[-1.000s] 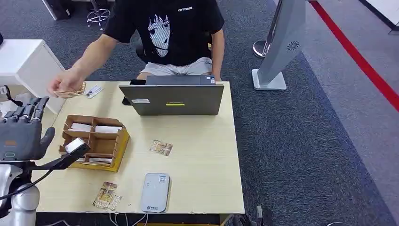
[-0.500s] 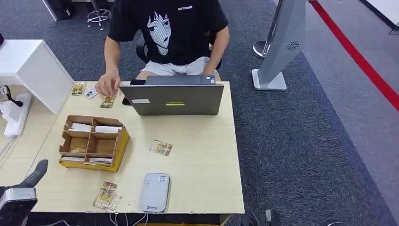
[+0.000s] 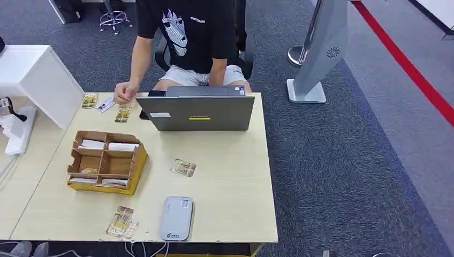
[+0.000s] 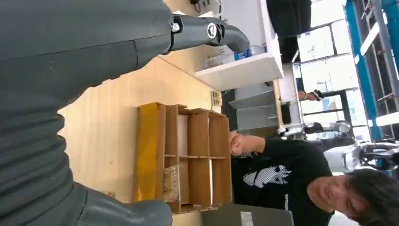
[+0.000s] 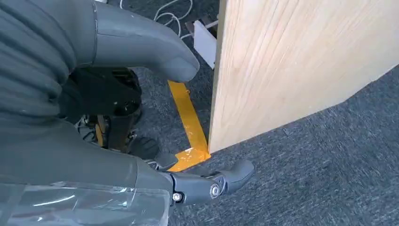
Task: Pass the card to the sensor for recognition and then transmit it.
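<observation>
Desk (image 3: 235, 214): pale wood, grey carpet around.
Left hand (image 4: 56, 94): fingers spread, holding nothing.
Right hand (image 5: 70, 117): beside the desk's side panel, apparently empty.
Card (image 3: 183, 168): flat, just beyond the sensor (image 3: 176, 218), long axis slightly skewed; apart from both hands.

Even indoor light, soft shadows; windows (image 4: 329, 42) blown out (left wrist view); near hand (image 4: 56, 94) slightly soft.

Left hand (image 4: 70, 94) lowered to about table-edge height.
</observation>
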`<act>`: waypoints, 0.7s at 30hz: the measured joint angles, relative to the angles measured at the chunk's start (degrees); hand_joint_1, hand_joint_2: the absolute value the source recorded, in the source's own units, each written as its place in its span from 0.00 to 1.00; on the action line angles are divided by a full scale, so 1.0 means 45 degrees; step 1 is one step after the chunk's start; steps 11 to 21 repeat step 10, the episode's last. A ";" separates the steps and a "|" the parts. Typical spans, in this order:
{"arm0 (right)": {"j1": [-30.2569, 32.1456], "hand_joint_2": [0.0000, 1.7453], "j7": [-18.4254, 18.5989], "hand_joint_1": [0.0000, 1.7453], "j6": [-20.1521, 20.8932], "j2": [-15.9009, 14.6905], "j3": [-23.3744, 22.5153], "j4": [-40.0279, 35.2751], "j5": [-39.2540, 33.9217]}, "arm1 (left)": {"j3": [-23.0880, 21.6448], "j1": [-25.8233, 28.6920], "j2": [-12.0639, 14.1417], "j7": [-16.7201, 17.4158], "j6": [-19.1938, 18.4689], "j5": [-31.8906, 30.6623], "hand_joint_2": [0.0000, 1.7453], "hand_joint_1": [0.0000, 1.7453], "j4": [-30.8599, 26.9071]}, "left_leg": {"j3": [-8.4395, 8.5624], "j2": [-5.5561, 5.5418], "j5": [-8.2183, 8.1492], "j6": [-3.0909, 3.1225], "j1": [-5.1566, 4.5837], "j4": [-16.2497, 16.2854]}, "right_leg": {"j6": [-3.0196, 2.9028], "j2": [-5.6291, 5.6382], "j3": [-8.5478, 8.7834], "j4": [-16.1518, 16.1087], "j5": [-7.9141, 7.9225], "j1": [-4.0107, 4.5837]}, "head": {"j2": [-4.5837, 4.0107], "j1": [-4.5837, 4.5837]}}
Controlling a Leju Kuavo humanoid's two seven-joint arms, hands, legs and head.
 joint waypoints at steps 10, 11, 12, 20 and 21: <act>0.0048 1.00 0.0029 0.00 -0.0010 0.0024 0.0048 -0.0238 -0.0257 | 0.0531 -0.0047 -0.0219 0.1013 -0.0539 0.1873 1.00 0.00 0.1279 | 0.0001 0.0002 -0.0001 0.0000 -0.0003 0.0000 | 0.0000 0.0002 0.0003 0.0001 0.0000 -0.0002 | 0.0000 -0.0005; 0.0048 1.00 0.0029 0.00 -0.0010 0.0024 0.0048 -0.0238 -0.0257 | 0.0531 -0.0047 -0.0219 0.1013 -0.0539 0.1873 1.00 0.00 0.1279 | 0.0001 0.0002 -0.0001 0.0000 -0.0003 0.0000 | 0.0000 0.0002 0.0003 0.0001 0.0000 -0.0002 | 0.0000 -0.0005; 0.0048 1.00 0.0029 0.00 -0.0010 0.0024 0.0048 -0.0238 -0.0257 | 0.0531 -0.0047 -0.0219 0.1013 -0.0539 0.1873 1.00 0.00 0.1279 | 0.0001 0.0002 -0.0001 0.0000 -0.0003 0.0000 | 0.0000 0.0002 0.0003 0.0001 0.0000 -0.0002 | 0.0000 -0.0005; 0.0048 1.00 0.0029 0.00 -0.0010 0.0024 0.0048 -0.0238 -0.0257 | 0.0531 -0.0047 -0.0219 0.1013 -0.0539 0.1873 1.00 0.00 0.1279 | 0.0001 0.0002 -0.0001 0.0000 -0.0003 0.0000 | 0.0000 0.0002 0.0003 0.0001 0.0000 -0.0002 | 0.0000 -0.0005; 0.0048 1.00 0.0029 0.00 -0.0010 0.0024 0.0048 -0.0238 -0.0257 | 0.0531 -0.0047 -0.0219 0.1013 -0.0539 0.1873 1.00 0.00 0.1279 | 0.0001 0.0002 -0.0001 0.0000 -0.0003 0.0000 | 0.0000 0.0002 0.0003 0.0001 0.0000 -0.0002 | 0.0000 -0.0005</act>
